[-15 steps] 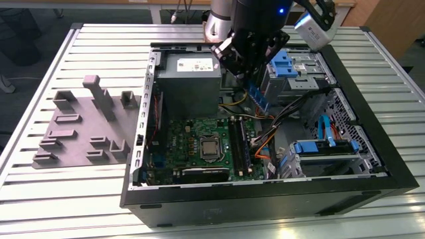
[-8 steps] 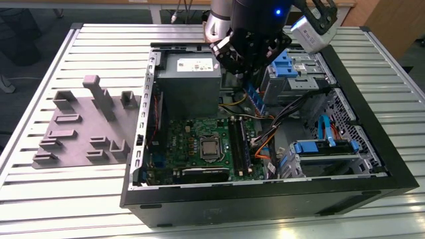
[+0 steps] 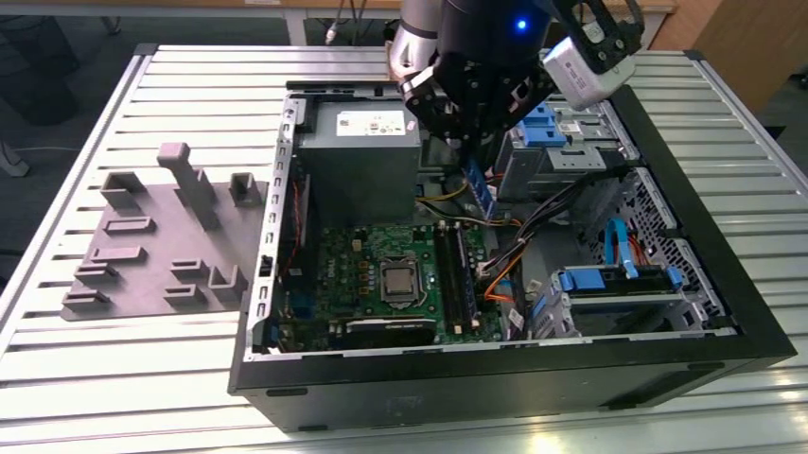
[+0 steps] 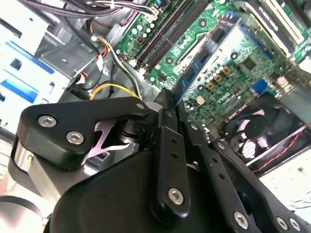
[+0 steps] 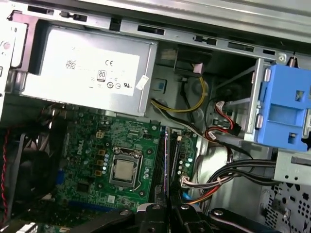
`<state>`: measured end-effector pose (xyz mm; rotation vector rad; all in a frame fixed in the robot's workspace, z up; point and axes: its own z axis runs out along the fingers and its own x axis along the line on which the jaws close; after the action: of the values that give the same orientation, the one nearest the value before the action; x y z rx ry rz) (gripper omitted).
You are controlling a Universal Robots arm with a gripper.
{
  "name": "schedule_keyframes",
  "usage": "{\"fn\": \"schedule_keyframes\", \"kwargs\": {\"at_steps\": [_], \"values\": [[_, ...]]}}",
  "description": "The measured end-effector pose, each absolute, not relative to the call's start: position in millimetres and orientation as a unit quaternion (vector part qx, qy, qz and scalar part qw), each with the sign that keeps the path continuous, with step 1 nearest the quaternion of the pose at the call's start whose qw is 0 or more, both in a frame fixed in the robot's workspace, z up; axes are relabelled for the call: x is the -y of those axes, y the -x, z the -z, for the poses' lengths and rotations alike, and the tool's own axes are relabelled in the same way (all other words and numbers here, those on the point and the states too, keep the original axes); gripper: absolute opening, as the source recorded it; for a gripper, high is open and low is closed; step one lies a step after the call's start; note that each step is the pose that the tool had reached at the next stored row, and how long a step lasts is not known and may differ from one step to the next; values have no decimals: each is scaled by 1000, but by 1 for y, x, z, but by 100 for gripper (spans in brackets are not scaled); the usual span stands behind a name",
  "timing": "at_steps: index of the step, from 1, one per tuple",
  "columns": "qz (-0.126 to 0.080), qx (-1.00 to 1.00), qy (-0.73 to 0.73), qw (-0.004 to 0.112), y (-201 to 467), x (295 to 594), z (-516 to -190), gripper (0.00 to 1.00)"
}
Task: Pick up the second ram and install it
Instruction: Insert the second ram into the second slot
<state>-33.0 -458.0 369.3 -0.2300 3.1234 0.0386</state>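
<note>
In the exterior view, my pincer (image 3: 470, 151) hangs inside the open computer case (image 3: 707, 322), which lies on its side on the slatted counter (image 3: 151, 359). I am beside the grey power supply (image 3: 358, 151), toward the exterior view's right of it. Clamped between my fingers is the second ram (image 3: 478, 189), a thin blue-edged board standing on edge and pointing down toward the green motherboard (image 3: 366, 274). It sits above the long black memory slots (image 3: 455, 279), apart from them. A grey fixture plate (image 3: 158, 246) lies on the counter to the exterior view's left of the case.

In the second wrist view, my black fingers (image 4: 170, 145) close on the second ram (image 4: 211, 58), whose green and blue face with dark chips stretches away over the motherboard (image 4: 272, 63). A round cooling fan (image 4: 262, 131) sits near it.

In the first wrist view, my pincer (image 5: 167, 213) grips the stick edge-on, so the second ram (image 5: 167, 160) appears as a thin dark line lying along the memory slots (image 5: 160, 155), next to the processor socket (image 5: 124, 172). The power supply (image 5: 87, 73) and a blue drive bracket (image 5: 286, 111) lie beyond.
</note>
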Motion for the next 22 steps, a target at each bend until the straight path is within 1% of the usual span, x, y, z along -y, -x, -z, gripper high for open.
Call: {"fn": "schedule_keyframes", "kwargs": {"at_steps": [6, 22], "values": [[-12, -999, 38, 5, 33, 458, -368, 14], [-5, -999, 31, 5, 33, 458, -358, 14]]}}
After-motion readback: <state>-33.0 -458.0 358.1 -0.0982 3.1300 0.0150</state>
